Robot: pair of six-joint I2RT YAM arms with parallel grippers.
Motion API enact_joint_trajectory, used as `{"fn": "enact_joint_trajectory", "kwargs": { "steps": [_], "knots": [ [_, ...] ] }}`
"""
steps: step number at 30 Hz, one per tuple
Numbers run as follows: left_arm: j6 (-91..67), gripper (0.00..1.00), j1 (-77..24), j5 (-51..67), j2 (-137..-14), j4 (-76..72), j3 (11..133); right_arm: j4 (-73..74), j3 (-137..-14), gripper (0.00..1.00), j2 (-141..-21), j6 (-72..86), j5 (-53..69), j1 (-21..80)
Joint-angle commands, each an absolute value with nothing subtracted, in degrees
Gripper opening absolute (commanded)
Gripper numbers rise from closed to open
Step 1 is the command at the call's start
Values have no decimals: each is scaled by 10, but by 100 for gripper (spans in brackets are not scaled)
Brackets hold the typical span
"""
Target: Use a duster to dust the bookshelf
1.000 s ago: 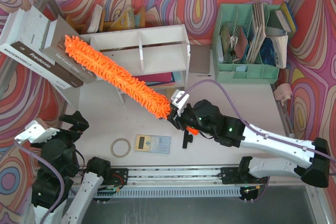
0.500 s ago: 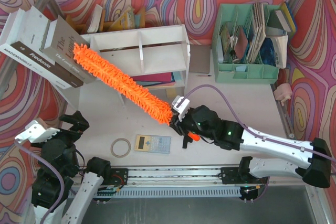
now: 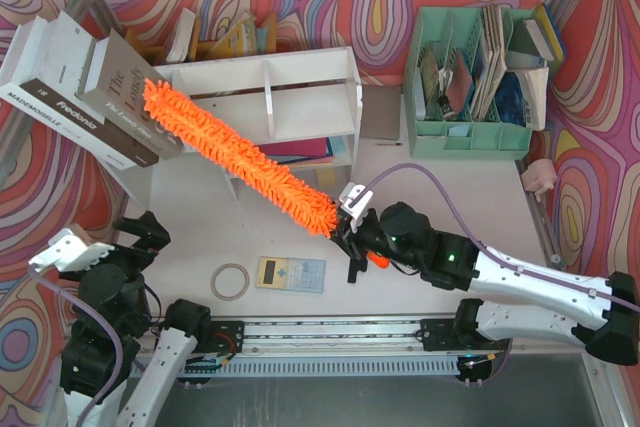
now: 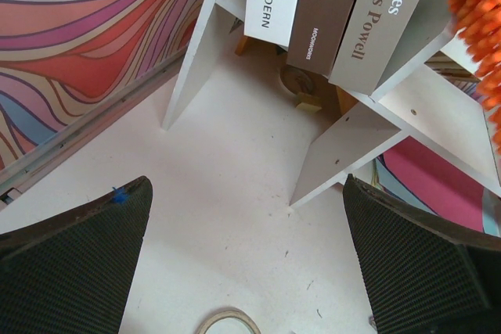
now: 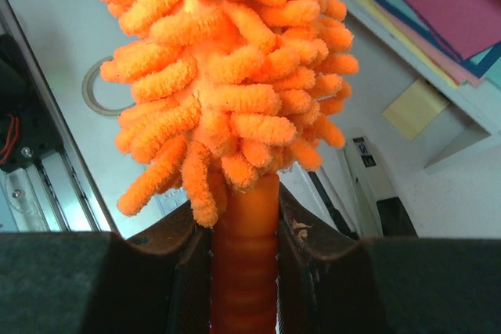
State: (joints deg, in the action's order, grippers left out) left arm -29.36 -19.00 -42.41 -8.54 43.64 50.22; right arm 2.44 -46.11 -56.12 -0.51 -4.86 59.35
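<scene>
- Top external view: the duster point(image 3: 235, 155) lies aslant, its far tip on the left end of the bookshelf point(image 3: 310, 87) top, just beside the leaning books point(image 3: 85, 87), its fluffy length running down across the shelf's front toward the near right
- The right gripper point(image 3: 352, 224) grips the duster at its near end, above the table point(image 3: 200, 222), in front of the shelf's lower tier
- Right wrist view: both pads point(image 5: 176, 267) are closed tight on the ribbed orange handle point(image 5: 244, 271), with the fluffy head rising straight out of the grip; coloured folders point(image 5: 438, 5) show at upper right
- The left gripper point(image 3: 100, 247) sits at the near left corner, well apart from the duster; in the left wrist view its fingers point(image 4: 74, 260) are spread wide with nothing between them but bare table
- A tape ring point(image 3: 231, 281) and a small calculator-like device point(image 3: 290, 273) lie side by side near the front edge
- The mint-green organizer point(image 3: 470, 77) stands right of the shelf
</scene>
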Motion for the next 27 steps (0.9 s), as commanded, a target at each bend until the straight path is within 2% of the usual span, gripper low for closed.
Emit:
{"fn": "enact_joint_trajectory", "kwargs": {
  "steps": [1, 9, 17, 23, 27],
  "knots": [
    [-292, 99, -192, -420, -94, 439, 495, -1, -440, 0, -563, 8, -63, 595],
    [-291, 98, -192, -417, -95, 438, 495, 7, -455, 0, -575, 1, -144, 594],
    [-291, 98, -192, -417, -96, 437, 495, -2, -555, 0, -620, 2, -154, 594],
    [-290, 98, -192, -420, -93, 437, 496, 0, -632, 0, -688, 73, -102, 595],
    [-291, 99, -192, -421, -90, 437, 495, 55, -703, 0, -735, 162, -108, 597]
  ]
}}
